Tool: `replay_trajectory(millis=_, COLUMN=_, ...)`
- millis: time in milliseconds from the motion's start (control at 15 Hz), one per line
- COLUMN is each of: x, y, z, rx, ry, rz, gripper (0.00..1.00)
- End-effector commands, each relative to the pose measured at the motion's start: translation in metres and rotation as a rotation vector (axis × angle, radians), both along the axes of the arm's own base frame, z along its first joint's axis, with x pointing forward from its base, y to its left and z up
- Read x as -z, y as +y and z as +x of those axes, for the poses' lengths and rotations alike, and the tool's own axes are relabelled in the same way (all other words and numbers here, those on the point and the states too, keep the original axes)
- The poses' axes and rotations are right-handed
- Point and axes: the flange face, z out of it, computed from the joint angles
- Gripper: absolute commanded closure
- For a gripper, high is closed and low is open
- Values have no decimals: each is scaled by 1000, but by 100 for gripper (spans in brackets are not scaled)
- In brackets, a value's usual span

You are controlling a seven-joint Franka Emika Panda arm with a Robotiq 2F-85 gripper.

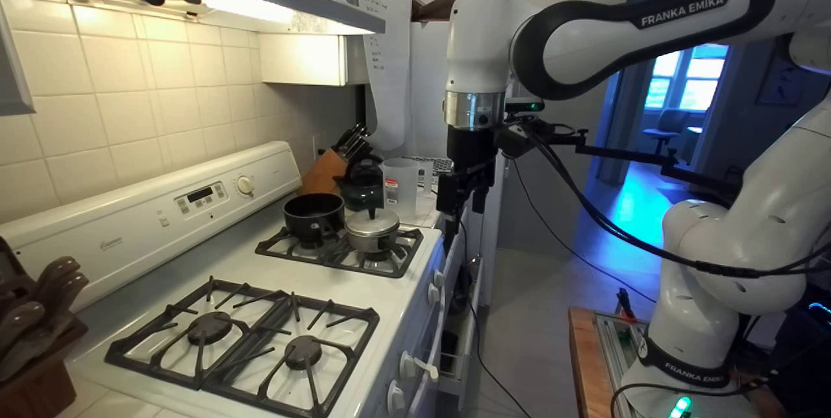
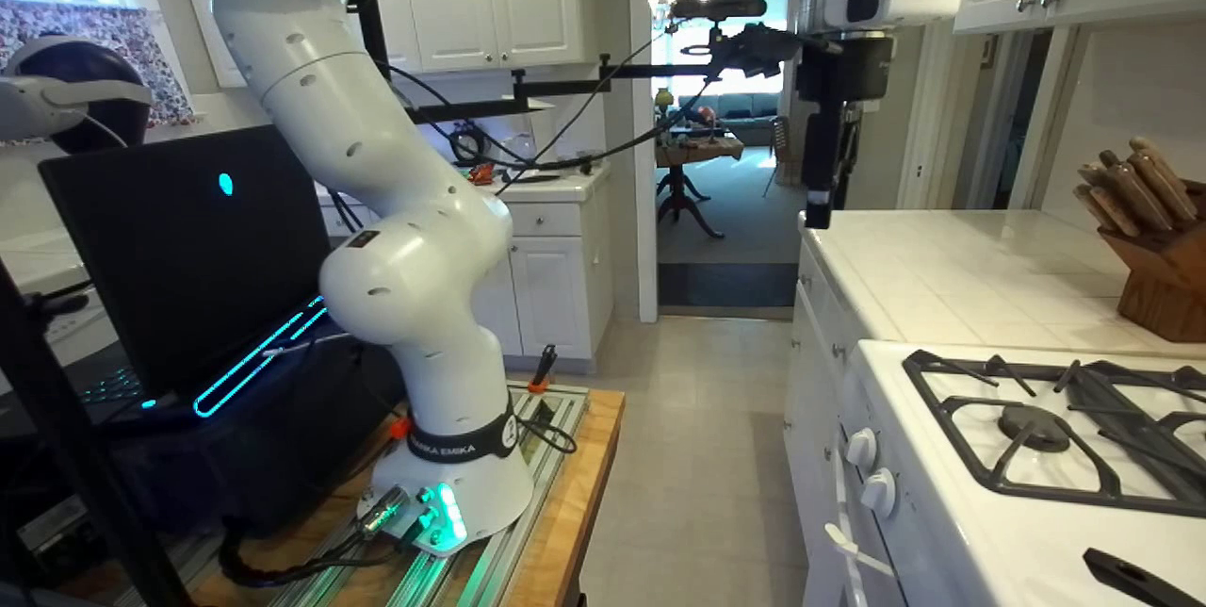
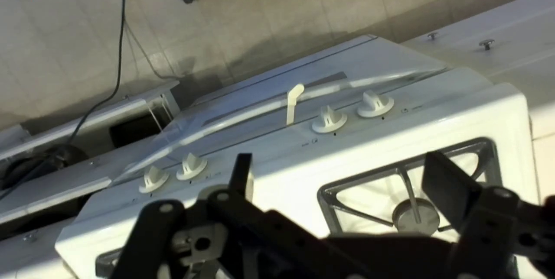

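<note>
Wrist view: your empty jaws gape near the stove's [image 3: 284, 194] front edge; descending misaligned could clip the burner grate [image 3: 409, 189].

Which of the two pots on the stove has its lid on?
The silver pot: a lid covers it, while the black pot beside it stands uncovered.

We list: FRANKA EMIKA, on arm [image 1: 610, 47] and base band [image 1: 691, 370]; lit emblem [image 2: 225, 184], on laptop [image 2: 179, 258]. We find illegible: writing [image 1: 374, 9] on paper [image 1: 388, 80]; small lettering [image 1: 111, 243] on stove [image 1: 292, 277].
</note>
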Motion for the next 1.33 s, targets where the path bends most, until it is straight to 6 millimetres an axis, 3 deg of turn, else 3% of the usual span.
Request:
replay_trajectory(millis=0, x=6, y=-12, z=15, rx=-90, ry=-94, rz=-58, gripper=0)
replay_trajectory(millis=200, x=15, y=-18, z=25, rx=-67, ry=-172, rz=5, gripper=0)
replay_trajectory(millis=267, x=7, y=-12, z=21, rx=-69, ry=-134, rz=-19, gripper=0)
replay_trajectory(millis=867, x=8, y=-11, z=22, rx=-90, ry=-137, rz=-20, gripper=0)
replay_trajectory(millis=1267, x=4, y=-73, z=46, rx=167, ry=-271, rz=23, gripper=0)
